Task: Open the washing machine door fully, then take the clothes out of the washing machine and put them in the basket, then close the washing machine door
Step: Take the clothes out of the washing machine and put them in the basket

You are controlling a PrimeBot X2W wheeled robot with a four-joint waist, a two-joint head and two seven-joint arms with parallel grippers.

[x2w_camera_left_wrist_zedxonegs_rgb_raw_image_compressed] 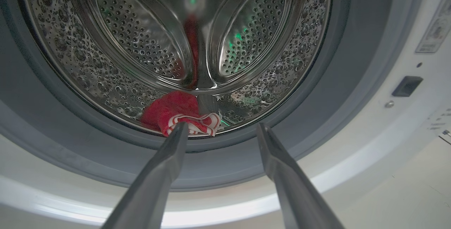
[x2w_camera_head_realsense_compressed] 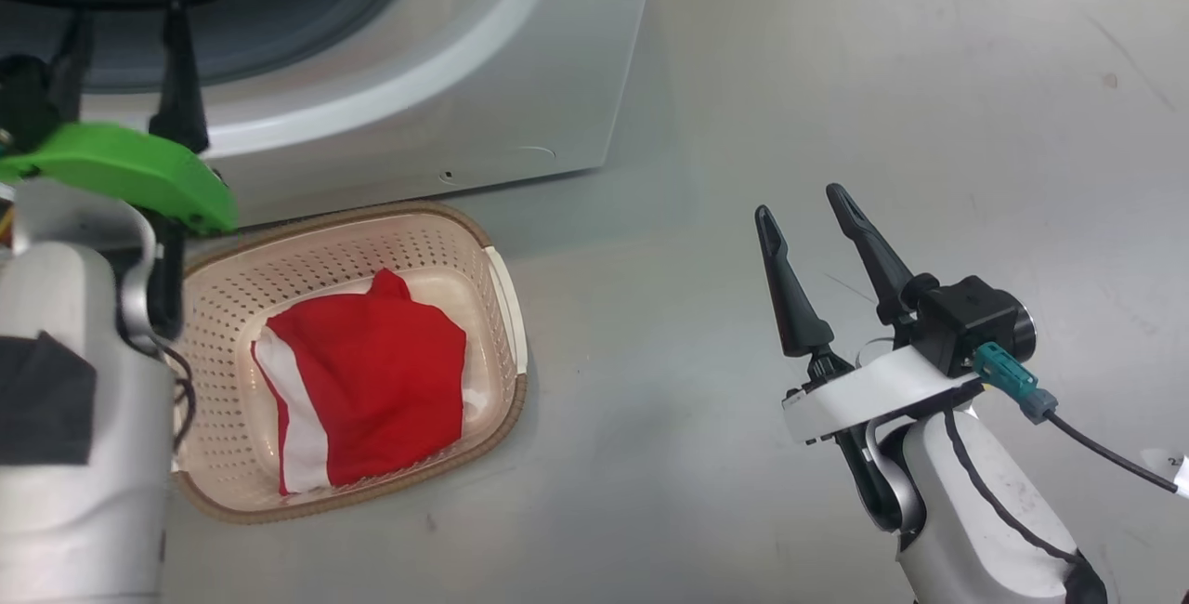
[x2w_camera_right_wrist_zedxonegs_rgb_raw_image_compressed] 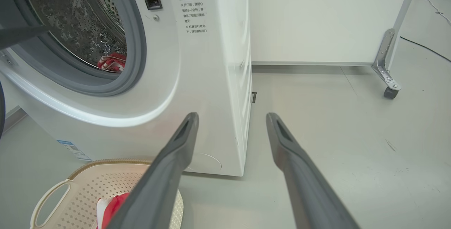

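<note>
Right at the mouth of the washing machine (x2w_camera_head_realsense_compressed: 520, 74), left gripper (x2w_camera_left_wrist_zedxonegs_rgb_raw_image_compressed: 222, 126) spread wide, empty, aimed at the red garment (x2w_camera_left_wrist_zedxonegs_rgb_raw_image_compressed: 169, 111) on its drum lip, ready to pinch. Another jersey (x2w_camera_head_realsense_compressed: 372, 381) lies in the basket (x2w_camera_head_realsense_compressed: 418, 210) below the machine; right gripper (x2w_camera_head_realsense_compressed: 799, 203) gapes idle off its side.

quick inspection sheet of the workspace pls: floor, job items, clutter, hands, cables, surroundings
surface: grey floor, scuffed
job's things: washing machine drum exposed, red-and-white garment at its front lip; second garment in the basket before the machine
clutter: nothing seen
hands: left hand open, empty, pointing at the drum's garment, apparently short of it; right hand open, empty, above floor
cables: black cable off right wrist; second cable on far floor
surroundings: white panel on castered leg
</note>
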